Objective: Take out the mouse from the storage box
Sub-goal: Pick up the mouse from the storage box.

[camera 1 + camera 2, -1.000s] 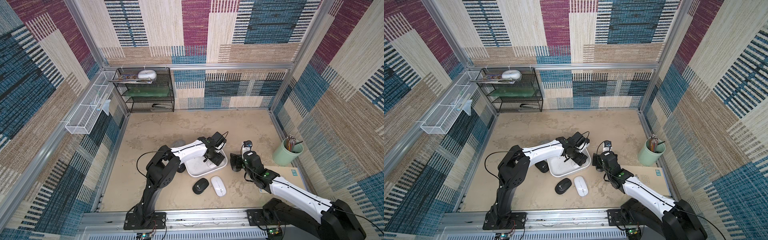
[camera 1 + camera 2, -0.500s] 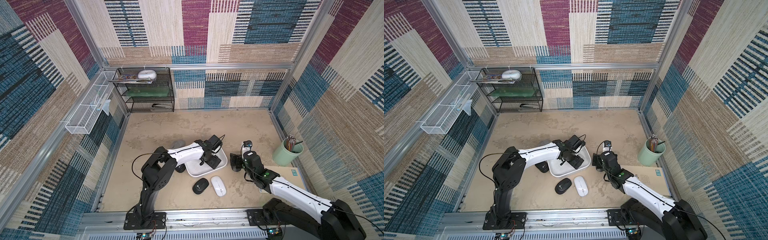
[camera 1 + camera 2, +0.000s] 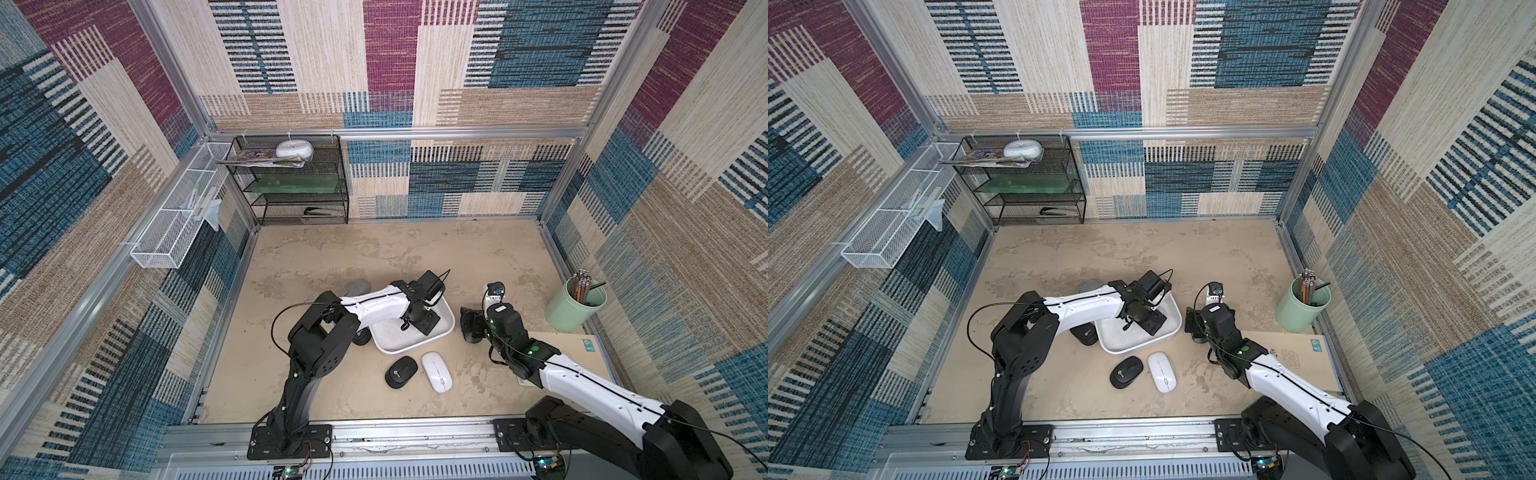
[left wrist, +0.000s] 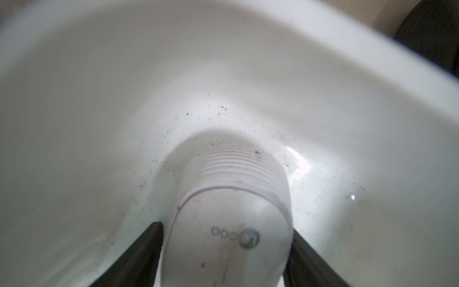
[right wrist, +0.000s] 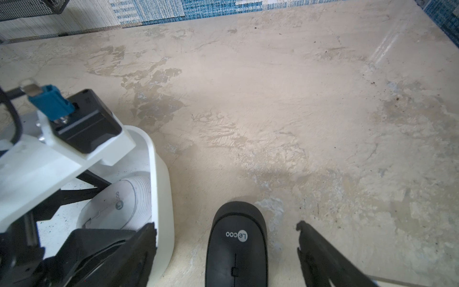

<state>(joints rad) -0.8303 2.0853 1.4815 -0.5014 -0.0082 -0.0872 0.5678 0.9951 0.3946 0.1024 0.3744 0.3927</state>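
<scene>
Lying outside the storage box (image 3: 392,334): black mouse (image 3: 401,372), flat white mouse (image 3: 436,371), seemingly apart.

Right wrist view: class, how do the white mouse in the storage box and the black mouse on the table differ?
The white mouse lies in the storage box; the black mouse lies on the table. The left gripper is closing around the white mouse; the right gripper stands open around the black mouse, not touching. Both bear a Lecoo logo.
</scene>
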